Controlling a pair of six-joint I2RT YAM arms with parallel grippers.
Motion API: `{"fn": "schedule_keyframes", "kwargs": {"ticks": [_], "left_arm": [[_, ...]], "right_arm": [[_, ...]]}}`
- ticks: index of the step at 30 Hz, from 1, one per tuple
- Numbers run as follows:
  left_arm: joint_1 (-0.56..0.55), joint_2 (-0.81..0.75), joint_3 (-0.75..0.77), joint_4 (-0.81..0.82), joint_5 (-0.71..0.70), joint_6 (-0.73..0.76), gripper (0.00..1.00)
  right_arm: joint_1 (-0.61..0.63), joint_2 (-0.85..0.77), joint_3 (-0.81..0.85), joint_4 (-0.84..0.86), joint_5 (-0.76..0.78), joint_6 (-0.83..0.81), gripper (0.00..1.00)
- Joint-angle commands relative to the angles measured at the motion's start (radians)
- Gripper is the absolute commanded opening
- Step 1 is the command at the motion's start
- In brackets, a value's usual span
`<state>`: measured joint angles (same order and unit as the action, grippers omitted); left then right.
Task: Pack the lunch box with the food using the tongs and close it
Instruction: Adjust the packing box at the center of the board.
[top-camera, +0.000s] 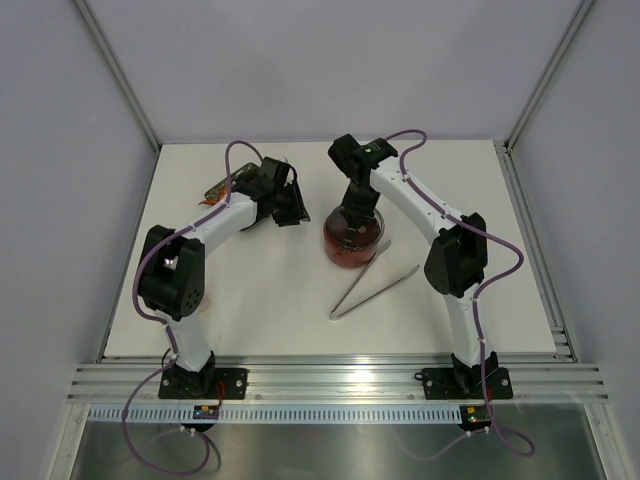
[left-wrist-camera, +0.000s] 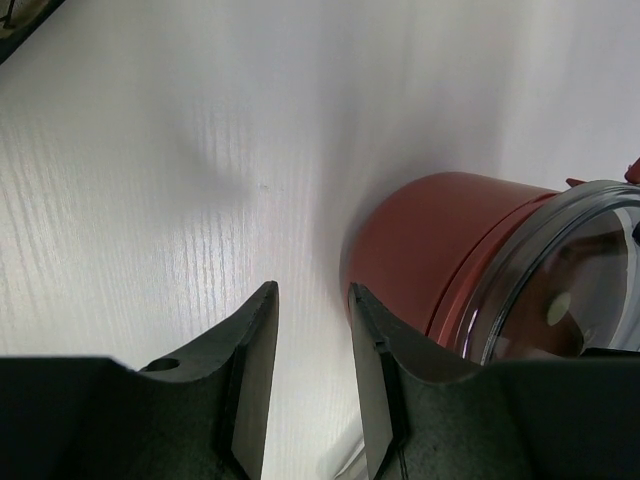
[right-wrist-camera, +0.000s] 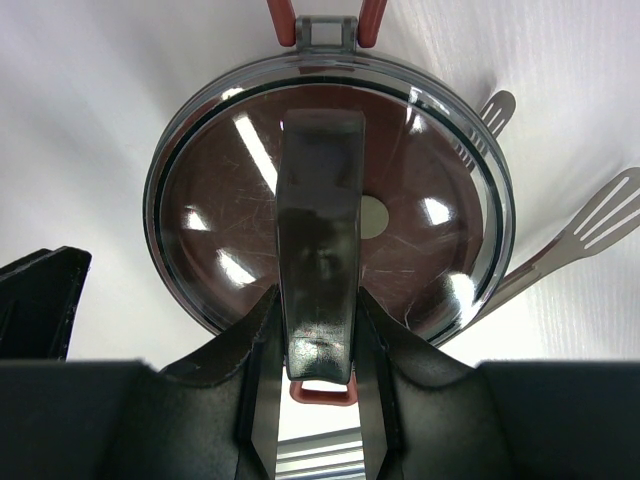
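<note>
Gripping the lid handle (right-wrist-camera: 320, 200), the right gripper (right-wrist-camera: 320, 340) holds the clear lid (right-wrist-camera: 210, 230) on the lunch box (left-wrist-camera: 420, 250); tongs (top-camera: 370, 291) lie at its five o'clock; left gripper (left-wrist-camera: 312, 340) gapes empty; latching seemingly remains.

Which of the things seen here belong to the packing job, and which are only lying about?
Belong to the job: lunch box; its clear lid, gripped by the right gripper; tongs, lying beside the box.
Only lying about: dark tray at the far left, contents unclear; left gripper, open and empty.
</note>
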<state>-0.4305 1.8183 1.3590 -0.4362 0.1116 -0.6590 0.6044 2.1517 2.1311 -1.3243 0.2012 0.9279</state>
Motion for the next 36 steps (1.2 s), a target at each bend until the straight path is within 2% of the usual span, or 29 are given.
{"fn": "schedule_keyframes", "kwargs": {"ticks": [1,12,23,30,36], "left_arm": [[0.006,-0.016,0.012,0.021,-0.001,0.012,0.37],[0.006,0.006,0.005,0.024,0.010,0.012,0.37],[0.010,0.009,-0.006,0.028,0.008,0.013,0.37],[0.013,-0.017,-0.024,0.027,0.000,0.016,0.37],[0.009,-0.111,-0.064,0.024,0.008,0.015,0.36]], "right_arm": [[0.017,0.030,-0.017,-0.073,0.020,-0.004,0.00],[0.052,0.056,0.020,-0.081,-0.003,0.003,0.00],[0.057,0.039,-0.068,-0.061,-0.010,0.046,0.00],[0.057,0.046,-0.117,-0.030,-0.009,0.052,0.00],[0.058,0.060,-0.184,0.002,-0.011,0.055,0.00]]}}
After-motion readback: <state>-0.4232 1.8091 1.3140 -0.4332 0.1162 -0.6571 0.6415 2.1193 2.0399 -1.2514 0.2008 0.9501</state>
